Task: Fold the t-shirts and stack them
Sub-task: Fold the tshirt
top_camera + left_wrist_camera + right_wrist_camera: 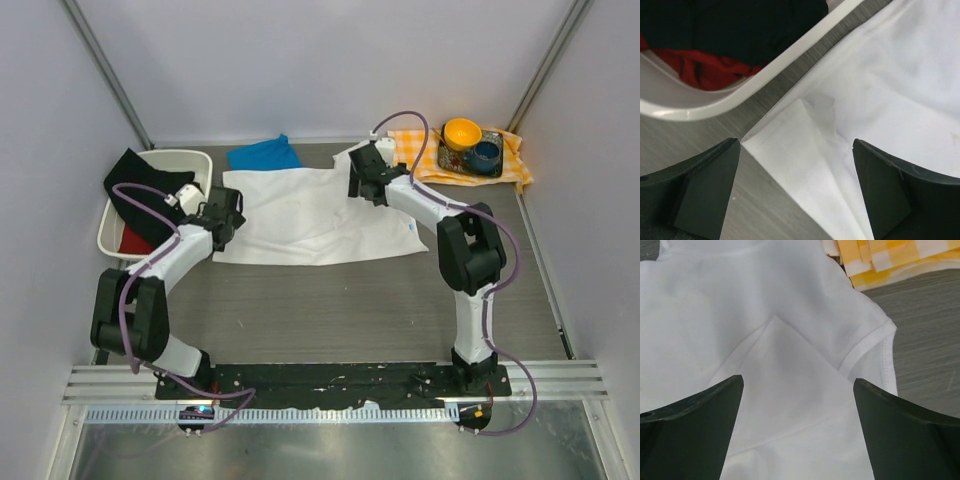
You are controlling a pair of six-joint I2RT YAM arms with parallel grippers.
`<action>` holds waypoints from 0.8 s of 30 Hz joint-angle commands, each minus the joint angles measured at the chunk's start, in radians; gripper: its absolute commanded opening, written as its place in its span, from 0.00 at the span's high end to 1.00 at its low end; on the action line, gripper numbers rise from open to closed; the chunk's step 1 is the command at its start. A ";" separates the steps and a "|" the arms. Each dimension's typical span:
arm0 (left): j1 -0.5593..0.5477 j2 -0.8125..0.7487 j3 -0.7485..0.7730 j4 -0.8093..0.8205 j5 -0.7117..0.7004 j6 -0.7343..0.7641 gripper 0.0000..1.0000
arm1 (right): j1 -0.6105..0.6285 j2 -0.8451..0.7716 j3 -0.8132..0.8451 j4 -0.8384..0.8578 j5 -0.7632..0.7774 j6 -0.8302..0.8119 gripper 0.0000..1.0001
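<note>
White shirt lies flat; left gripper over its L edge, right gripper over R sleeve, both jaws wide apart.

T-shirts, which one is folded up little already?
The blue t-shirt, a small folded bundle at the far edge. The white t-shirt lies spread wide in the middle.

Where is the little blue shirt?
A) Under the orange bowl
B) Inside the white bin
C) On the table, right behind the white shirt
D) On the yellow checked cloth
C: the blue shirt lies on the table by the far edge of the white shirt, outside the bin and well apart from the checked cloth.
</note>
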 commanded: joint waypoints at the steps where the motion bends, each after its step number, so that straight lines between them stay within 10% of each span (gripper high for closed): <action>1: -0.058 -0.143 -0.078 0.013 -0.006 -0.035 0.00 | 0.035 -0.229 -0.086 0.028 0.048 0.002 0.01; 24: -0.139 0.088 -0.106 0.260 0.060 0.158 0.00 | 0.052 -0.272 -0.493 0.060 -0.041 0.001 0.01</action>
